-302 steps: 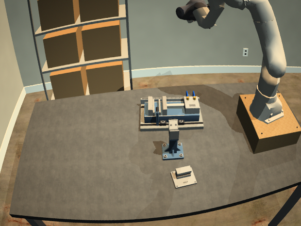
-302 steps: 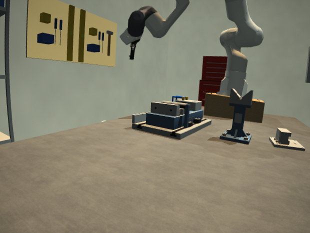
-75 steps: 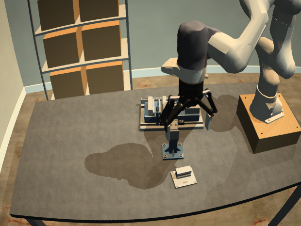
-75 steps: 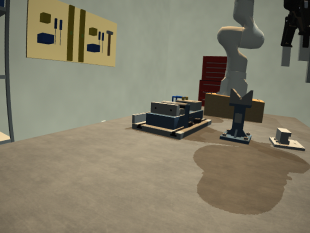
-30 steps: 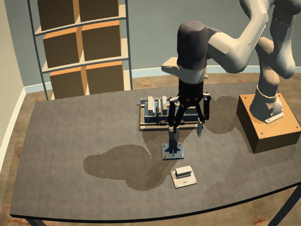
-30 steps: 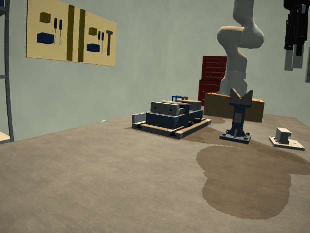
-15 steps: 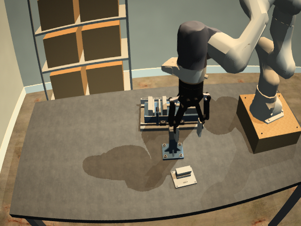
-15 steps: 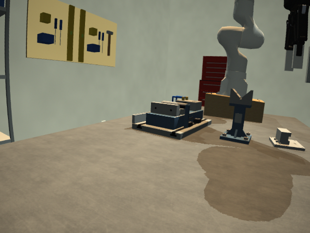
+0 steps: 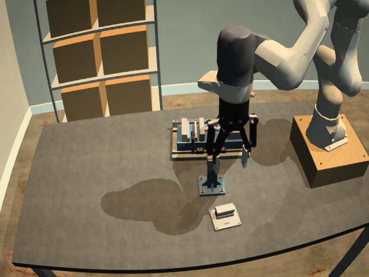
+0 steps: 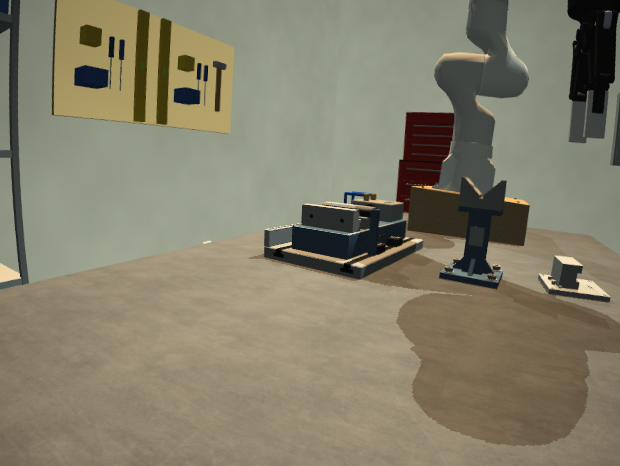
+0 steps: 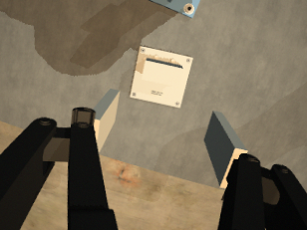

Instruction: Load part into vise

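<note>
The part point(image 9: 225, 209) point(image 10: 566, 270) point(image 11: 161, 75), a pale grey block, sits on the infeed plate point(image 9: 220, 225) point(image 10: 596, 292) point(image 11: 168, 102). Its slot opens sideways, toward the table's front edge. My gripper point(image 9: 230, 165) point(image 11: 162, 115) is open about halfway and empty, high above the table; from the top view it overlaps the V-block and the vise. The vise point(image 9: 184, 145) point(image 10: 320, 243) is open and empty, with the fixed jaw point(image 9: 184, 131) point(image 10: 328, 218) at left and the other jaw point(image 9: 202, 128) right of it. The work stop's post point(image 10: 374, 233) stands at the vise's near side. The gripper partly hides the cylinder side.
The V-block point(image 9: 212, 191) point(image 10: 483, 199) stands on a blue post between vise and infeed plate, its V empty; its base corner point(image 11: 176, 5) shows in the wrist view. The robot's wooden pedestal point(image 9: 331, 157) point(image 10: 466, 215) is at the right. Shelves with boxes stand behind the table.
</note>
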Action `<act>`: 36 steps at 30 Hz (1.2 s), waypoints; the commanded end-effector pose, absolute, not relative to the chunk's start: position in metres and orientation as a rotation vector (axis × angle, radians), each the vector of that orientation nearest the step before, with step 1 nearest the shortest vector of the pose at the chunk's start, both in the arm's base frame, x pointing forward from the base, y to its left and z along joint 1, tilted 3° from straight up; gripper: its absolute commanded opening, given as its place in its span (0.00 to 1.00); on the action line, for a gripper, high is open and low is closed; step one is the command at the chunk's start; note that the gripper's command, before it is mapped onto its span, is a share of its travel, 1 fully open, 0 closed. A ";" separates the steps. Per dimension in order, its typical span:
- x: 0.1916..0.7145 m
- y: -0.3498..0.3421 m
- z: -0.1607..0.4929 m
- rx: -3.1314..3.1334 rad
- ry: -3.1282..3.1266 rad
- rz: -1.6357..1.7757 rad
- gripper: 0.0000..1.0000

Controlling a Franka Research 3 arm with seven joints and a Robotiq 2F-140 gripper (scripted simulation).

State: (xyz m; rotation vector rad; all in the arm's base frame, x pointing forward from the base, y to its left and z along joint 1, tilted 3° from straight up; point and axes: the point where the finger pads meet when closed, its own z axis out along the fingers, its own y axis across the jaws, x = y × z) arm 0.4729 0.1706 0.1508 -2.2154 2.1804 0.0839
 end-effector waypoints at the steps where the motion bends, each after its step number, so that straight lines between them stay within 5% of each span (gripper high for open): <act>1: 0.473 0.171 0.149 -2.213 2.184 0.080 0.51; 36: 0.473 0.174 0.101 -2.213 2.184 0.080 0.51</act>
